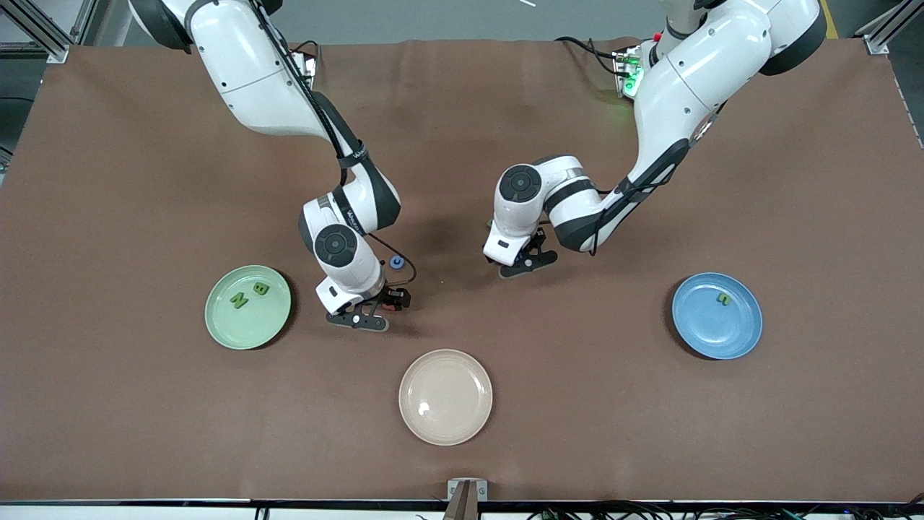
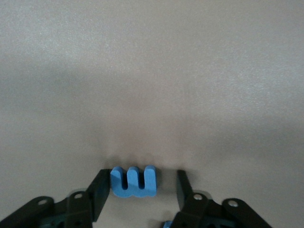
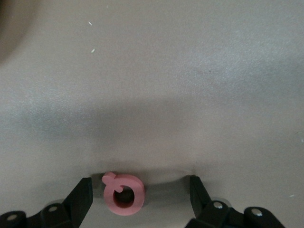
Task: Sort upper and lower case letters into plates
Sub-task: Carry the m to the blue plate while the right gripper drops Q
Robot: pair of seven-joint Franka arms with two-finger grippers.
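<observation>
Reaching down to the table near its middle, the left gripper [image 2: 140, 190] straddles a blue letter m [image 2: 134, 182] that lies flat on the brown table cover [image 1: 144, 180]. Its fingers stand apart: one finger [image 2: 99, 194] touches the edge of the piece, and the other stands just clear of it.

The right gripper [image 3: 141, 199] is also low over the cover, between the mint green plate [image 1: 248, 307] and the cream-beige plate [image 1: 445, 396]. Its fingers are spread, with a pink letter Q [image 3: 124, 194] lying between them; one finger [image 3: 81, 199] is close to the piece and the other is well clear. Neither piece is lifted.

The mint green plate, toward the right arm's end of the table, holds a green N [image 1: 238, 300] and a green B [image 1: 260, 289]. The sky blue plate [image 1: 717, 315], toward the left arm's end, holds one small green letter [image 1: 722, 298]. A small blue piece [image 1: 395, 263] lies on the cover beside the right arm's wrist.
</observation>
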